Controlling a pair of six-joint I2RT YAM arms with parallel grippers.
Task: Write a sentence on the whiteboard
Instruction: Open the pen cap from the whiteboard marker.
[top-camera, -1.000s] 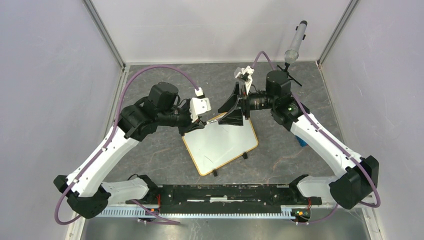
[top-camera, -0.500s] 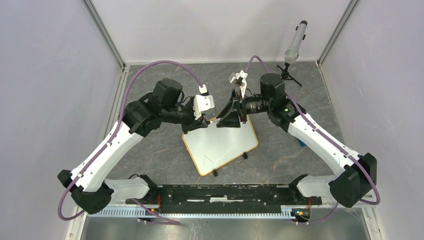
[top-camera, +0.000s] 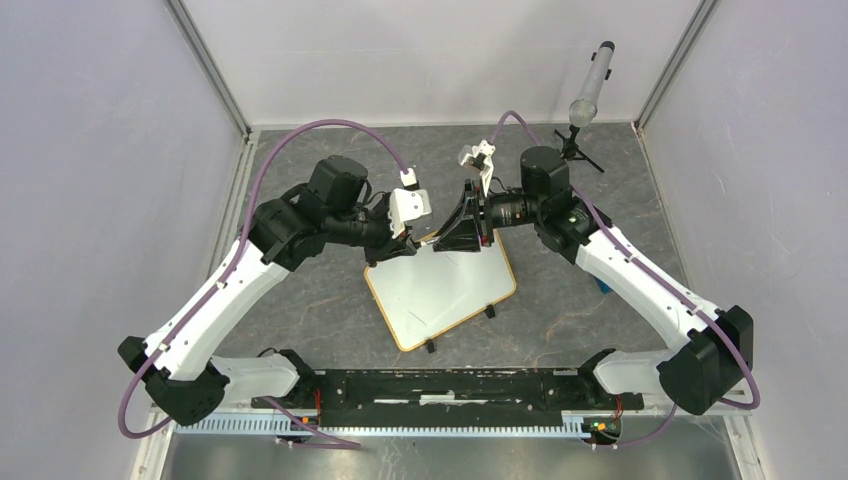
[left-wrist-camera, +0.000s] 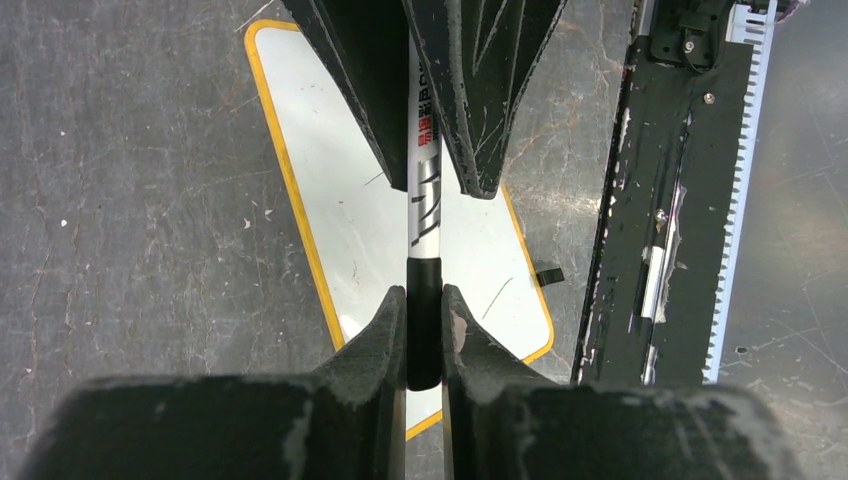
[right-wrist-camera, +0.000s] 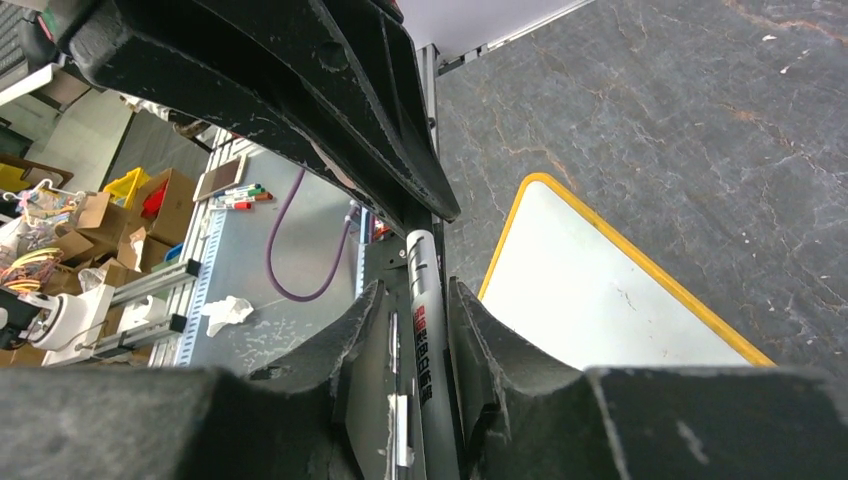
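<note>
The whiteboard (top-camera: 440, 290) lies flat and turned at an angle in the middle of the table, its orange frame showing in the left wrist view (left-wrist-camera: 350, 210) and the right wrist view (right-wrist-camera: 600, 290). Above the middle of its far edge a white marker (left-wrist-camera: 425, 200) with a black cap hangs level between both grippers. My left gripper (left-wrist-camera: 424, 292) is shut on the black cap. My right gripper (right-wrist-camera: 416, 285) straddles the white barrel (right-wrist-camera: 420, 300); one finger touches it and a gap shows on the other side. In the top view the two grippers (top-camera: 412, 243) (top-camera: 442, 238) meet nose to nose.
A grey tube on a small black stand (top-camera: 592, 80) stands at the back right. A black rail (top-camera: 440, 385) runs along the near edge between the arm bases. A small blue object (top-camera: 603, 283) lies beside the right arm. Enclosure walls close in on both sides.
The right gripper's jaws have narrowed round the marker's barrel. The left gripper keeps its hold on the cap and has hardly moved.
</note>
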